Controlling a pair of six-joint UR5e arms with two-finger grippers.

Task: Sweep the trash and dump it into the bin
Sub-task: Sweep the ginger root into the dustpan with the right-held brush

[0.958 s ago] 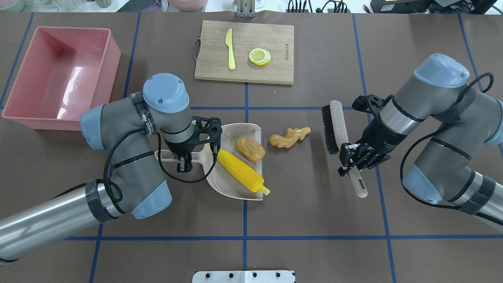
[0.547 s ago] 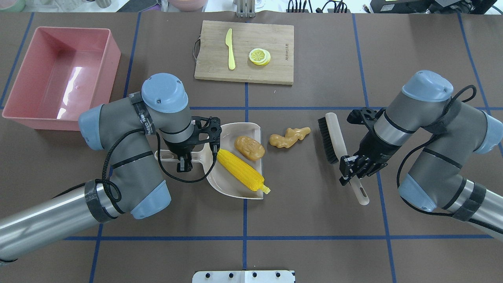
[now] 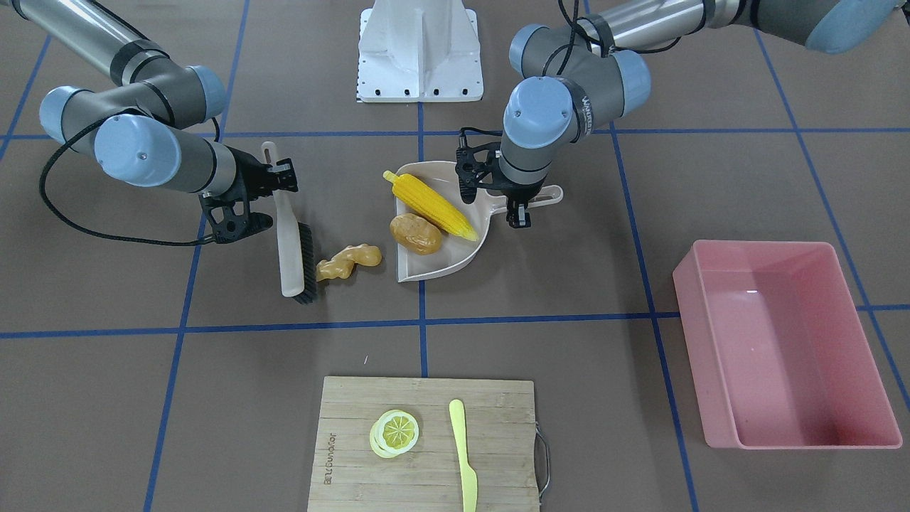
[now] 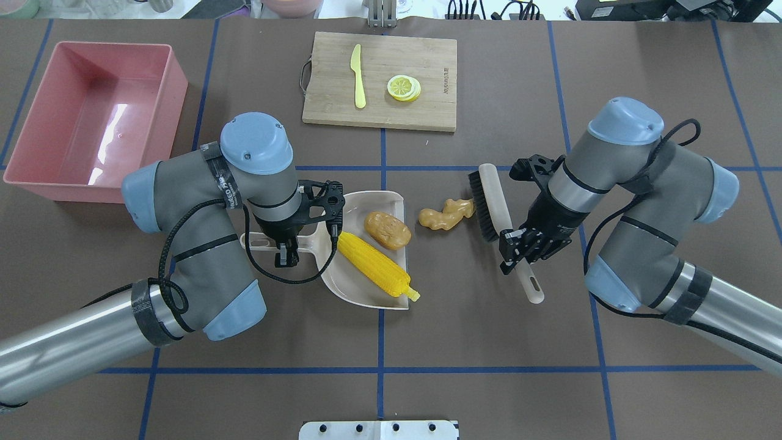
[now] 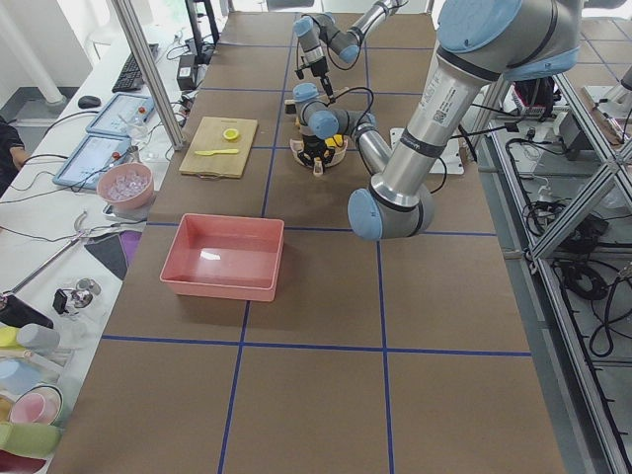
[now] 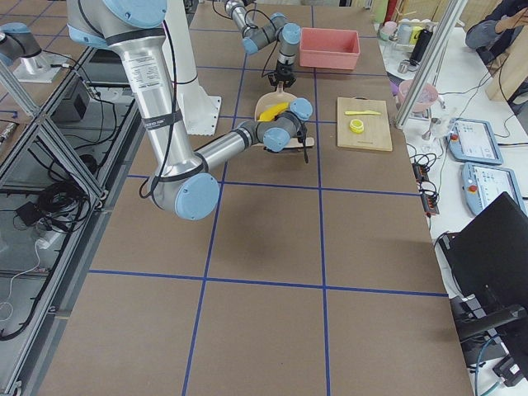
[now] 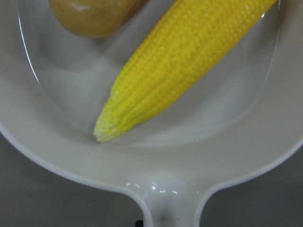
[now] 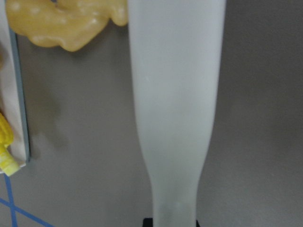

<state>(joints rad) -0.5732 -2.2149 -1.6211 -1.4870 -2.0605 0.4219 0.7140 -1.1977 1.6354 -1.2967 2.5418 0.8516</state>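
Pinching the brush [image 4: 492, 195] handle, our right end effector [image 4: 517, 250] has moved left; bristles now touch the ginger root [image 4: 443, 216]. Only it lies outside the dustpan [image 4: 354, 282].

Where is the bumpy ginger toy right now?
In the overhead view the ginger lies right of centre, between the open edge of the dustpan and the brush, whose bristles touch its right end.

The left arm [image 4: 195, 201] comes in from the near left with its elbow sharply bent and its wrist pointing straight down. The left claw [image 4: 287, 247] is clamped on the handle of the dustpan [image 4: 354, 284]. The right arm [image 4: 635, 165] folds in from the near right. The right claw [image 4: 520, 253], tilted downward, grips the handle of the brush [image 4: 493, 192].
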